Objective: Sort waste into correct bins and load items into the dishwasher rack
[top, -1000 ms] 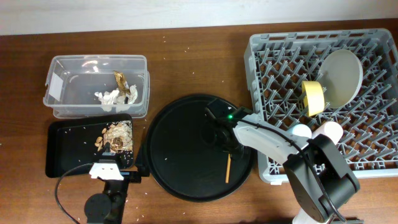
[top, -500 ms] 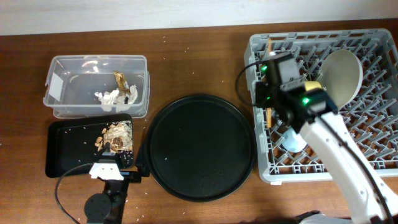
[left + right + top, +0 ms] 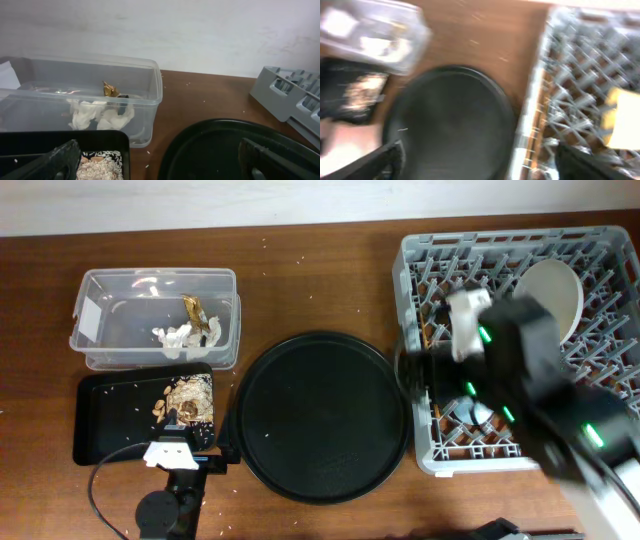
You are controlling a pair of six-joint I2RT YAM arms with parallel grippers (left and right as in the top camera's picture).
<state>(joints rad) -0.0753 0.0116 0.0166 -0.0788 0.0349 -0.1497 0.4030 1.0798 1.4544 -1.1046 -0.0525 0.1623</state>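
Observation:
My right gripper [image 3: 485, 167] is open, hovering over the seam between the round black tray and the dishwasher rack [image 3: 600, 395]; the view is blurred by motion. The wooden chopsticks [image 3: 532, 142] lie inside the rack along its left wall, free of my fingers. The grey-green plate [image 3: 555, 290] stands in the rack, and the yellow bowl [image 3: 625, 117] sits beside it. The clear tub [image 3: 100, 350] holds white tissue [image 3: 102, 114] and the gold wrapper [image 3: 110, 90]. Food scraps [image 3: 187, 398] lie in the shallow black tray [image 3: 110, 425]. My left gripper [image 3: 160, 170] is open and empty. Cups are hidden.
The large round black tray [image 3: 320, 415] lies bare between the bins and the rack. Crumbs dot the brown table [image 3: 330, 280]. The right arm [image 3: 510, 370] covers the rack's left half in the overhead view.
The right arm carried a chopstick from the round tray to the rack's left side, opened its jaws and let go, then drew back. The left arm stayed still.

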